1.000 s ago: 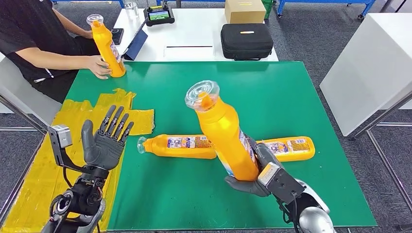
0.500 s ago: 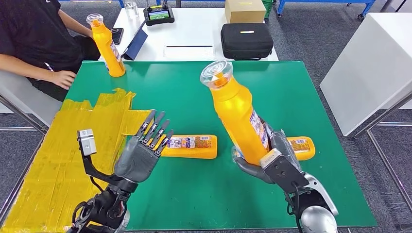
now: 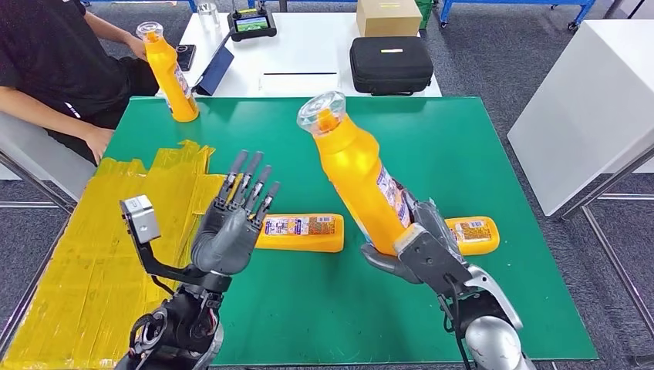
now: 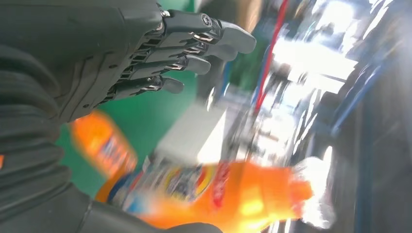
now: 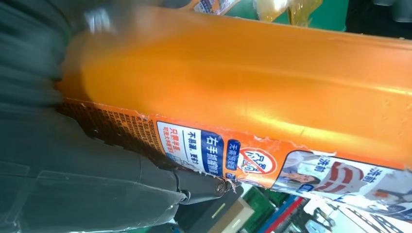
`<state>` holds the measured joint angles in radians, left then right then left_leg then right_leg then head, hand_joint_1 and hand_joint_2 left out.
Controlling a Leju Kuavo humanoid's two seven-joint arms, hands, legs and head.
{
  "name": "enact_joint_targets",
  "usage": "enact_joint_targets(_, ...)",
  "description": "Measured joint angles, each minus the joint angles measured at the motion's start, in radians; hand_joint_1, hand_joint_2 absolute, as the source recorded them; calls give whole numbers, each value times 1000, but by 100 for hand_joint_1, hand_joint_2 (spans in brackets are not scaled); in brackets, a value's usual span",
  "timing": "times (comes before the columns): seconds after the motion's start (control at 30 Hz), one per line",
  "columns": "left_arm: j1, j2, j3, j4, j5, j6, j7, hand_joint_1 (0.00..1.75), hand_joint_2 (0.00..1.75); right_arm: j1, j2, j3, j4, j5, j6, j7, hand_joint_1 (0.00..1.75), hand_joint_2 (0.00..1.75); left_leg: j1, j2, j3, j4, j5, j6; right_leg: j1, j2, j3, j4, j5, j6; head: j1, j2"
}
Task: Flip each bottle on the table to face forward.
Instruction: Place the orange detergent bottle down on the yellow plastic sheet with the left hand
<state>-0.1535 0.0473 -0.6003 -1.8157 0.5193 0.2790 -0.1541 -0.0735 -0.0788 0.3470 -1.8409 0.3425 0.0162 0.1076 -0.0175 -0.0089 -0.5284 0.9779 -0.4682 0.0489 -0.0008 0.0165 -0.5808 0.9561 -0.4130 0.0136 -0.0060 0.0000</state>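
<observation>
We grip the bottle point(image 3: 359, 185) near its base in our right hand point(image 3: 420, 250), fingers wrapped around it, and it stands lifted off the green mat point(image 3: 463, 146), tilted with its clear cap up and leaning left. Our left hand point(image 3: 231, 227) is raised beside it, palm up, fingers straight and slightly spread, holding nothing. Two more bottles lie flat on the mat behind our hands, one point(image 3: 305, 232) between them, one point(image 3: 472, 234) right of our right hand. A fourth point(image 3: 170, 72) stands at the far left corner beside a seated person point(image 3: 54, 62).
</observation>
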Motion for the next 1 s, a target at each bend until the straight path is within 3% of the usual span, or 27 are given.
enact_joint_targets(0.3,-41,3,23,16,-84,79,-12,0,175,-94,44,78,109,5,17,37,175,175,0,-2,0,0,1,0,0,-3,0,1,0,0,0,0)
enact_joint_targets(0.67,-107,-13,20,38,-98,91,78,0,175,-271,137,213,234,146,31,89,175,175,0,-2,0,0,2,0,0,-2,-1,1,0,0,0,0)
enact_joint_targets(1.0,-115,-13,14,44,-84,86,93,0,175,-290,149,232,248,158,29,91,175,175,0,-2,0,0,2,0,0,-3,-1,2,0,0,0,0)
